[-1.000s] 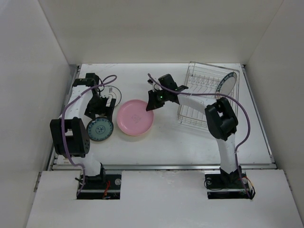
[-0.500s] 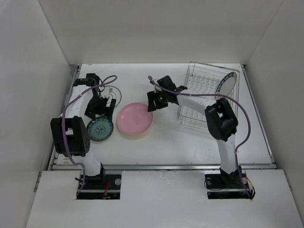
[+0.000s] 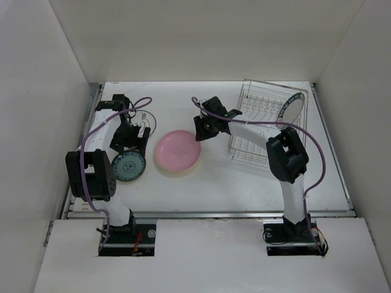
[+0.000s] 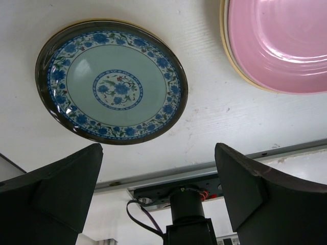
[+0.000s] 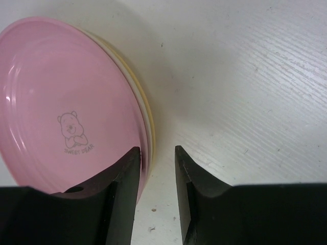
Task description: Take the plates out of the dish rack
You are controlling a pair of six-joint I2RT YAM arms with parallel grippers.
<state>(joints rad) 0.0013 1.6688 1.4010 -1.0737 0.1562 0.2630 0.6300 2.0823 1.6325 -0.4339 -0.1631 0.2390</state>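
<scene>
Right gripper (image 5: 156, 151) has pulled back toward the dish rack (image 3: 256, 104). The pink plate (image 3: 178, 152) has shifted slightly right and lies flat on the cream plate (image 5: 148, 122), which shows only as a rim sliver. Right jaws are narrowly apart and empty. Left gripper (image 4: 158, 148) is spread wide over the teal plate (image 4: 112, 81), empty. The white plate (image 3: 293, 108) stands in the rack, which the right arm partly hides. White table (image 3: 244, 177), plain white walls.
</scene>
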